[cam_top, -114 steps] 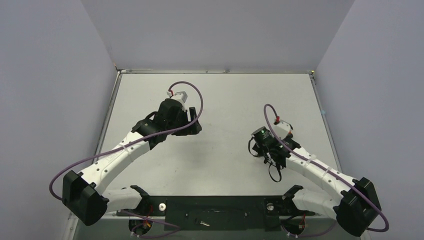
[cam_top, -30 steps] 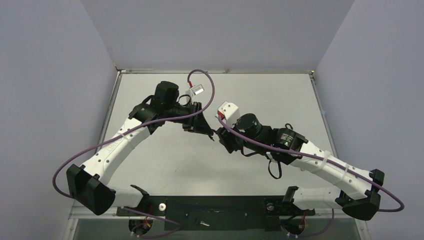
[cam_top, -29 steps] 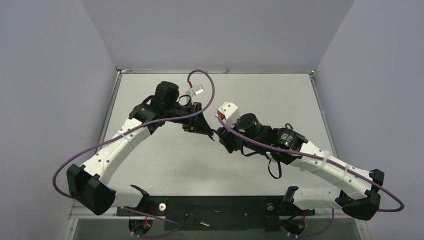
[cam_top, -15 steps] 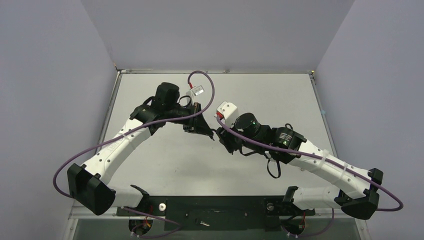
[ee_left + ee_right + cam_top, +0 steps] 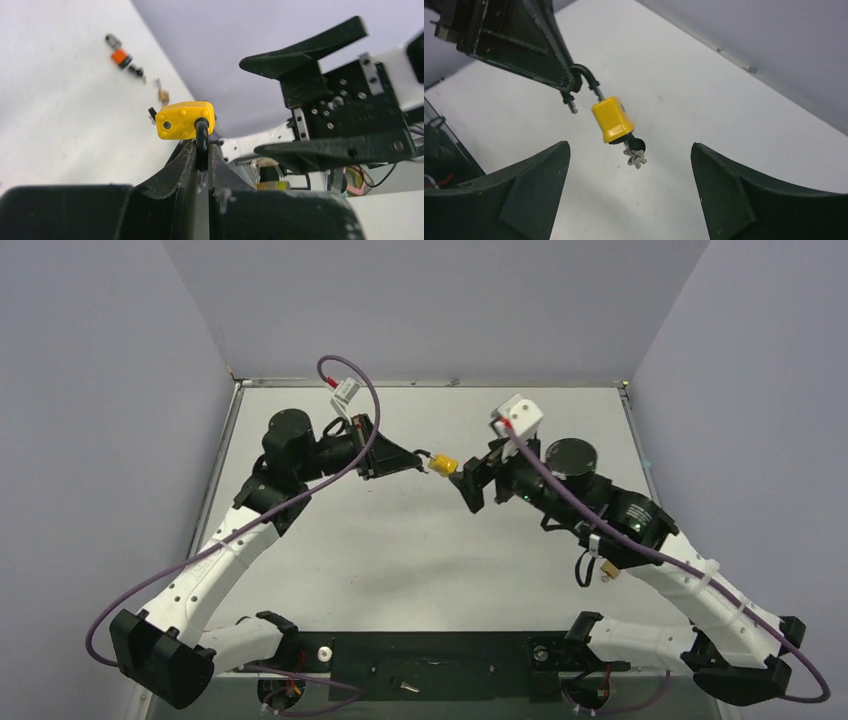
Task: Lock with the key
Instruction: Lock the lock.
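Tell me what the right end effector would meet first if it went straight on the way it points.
Probably the key at the near end of the yellow padlock, centred ahead of the right end effector; depth is unclear.

The key [image 5: 636, 158] is tiny and silver-grey, on a small ring, dangling from the underside of the yellow padlock [image 5: 612, 120]. The padlock hangs tilted in mid-air by its black shackle [image 5: 589, 75].

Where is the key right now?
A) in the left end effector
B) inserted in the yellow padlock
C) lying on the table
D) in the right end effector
B: the key juts from the yellow padlock's base; the left end effector clamps only the shackle, and the right end effector is open, clear of it.
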Motion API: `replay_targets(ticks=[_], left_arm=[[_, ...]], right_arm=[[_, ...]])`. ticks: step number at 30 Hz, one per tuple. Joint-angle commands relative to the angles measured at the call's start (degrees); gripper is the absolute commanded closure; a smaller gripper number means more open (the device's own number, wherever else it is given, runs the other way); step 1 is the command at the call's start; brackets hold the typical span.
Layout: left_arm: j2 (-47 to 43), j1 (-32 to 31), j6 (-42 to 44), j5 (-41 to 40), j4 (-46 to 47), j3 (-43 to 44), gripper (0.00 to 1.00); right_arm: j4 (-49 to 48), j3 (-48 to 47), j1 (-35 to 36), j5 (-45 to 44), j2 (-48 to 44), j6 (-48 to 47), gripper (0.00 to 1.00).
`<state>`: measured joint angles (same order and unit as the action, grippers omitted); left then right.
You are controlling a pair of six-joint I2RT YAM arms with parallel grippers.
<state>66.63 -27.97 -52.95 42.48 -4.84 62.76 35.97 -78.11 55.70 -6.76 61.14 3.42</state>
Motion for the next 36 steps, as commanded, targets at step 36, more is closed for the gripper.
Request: replay_targets(ticks=[36], left_arm=[[-7.3,0.6,-13.7,-11.7,19.8,16.0,1.0]], right_arm=[[-36.3,-13.0,-17.0,50.8,9.7,22.6,0.5]])
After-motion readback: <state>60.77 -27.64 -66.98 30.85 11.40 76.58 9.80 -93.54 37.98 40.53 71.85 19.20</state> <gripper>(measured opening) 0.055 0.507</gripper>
